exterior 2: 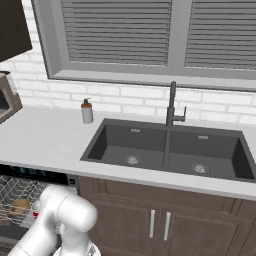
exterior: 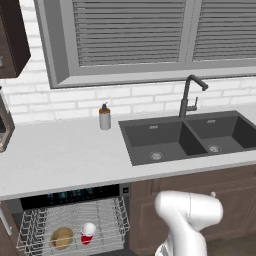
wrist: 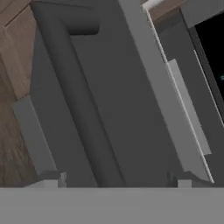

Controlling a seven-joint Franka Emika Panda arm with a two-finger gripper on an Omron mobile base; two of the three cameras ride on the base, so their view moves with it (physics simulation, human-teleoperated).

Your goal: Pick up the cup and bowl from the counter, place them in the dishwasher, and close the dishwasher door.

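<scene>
A: Looking into the dishwasher (exterior: pixel 75 192) from the left base view: rack pulled out under the counter (exterior: pixel 60 155), carrying 2 things.

B: Which 2?

A: The bowl (exterior: pixel 62 238) sitting low in the wire rack (exterior: pixel 107 220), and the cup (exterior: pixel 88 233) lying just beside it, to its right, white inside facing up toward the camera. Also seeing the bowl (exterior 2: pixel 20 206) from the right base view, clear of the white arm.

B: And the hand?

A: Pointing at the dishwasher door (wrist: pixel 131 109) in the hand view, very close. The bar handle (wrist: pixel 74 100) running across the dark panel, between the 2 finger tips. Gripper (wrist: pixel 116 180) standing with fingers spread wide, 1 tip at each side of the bar, not pinching anything.

B: Anything else standing around?

A: A soap bottle (exterior: pixel 104 117) on the counter, left of the sink (exterior: pixel 185 137), and a black faucet (exterior: pixel 189 95) behind the sink.
</scene>
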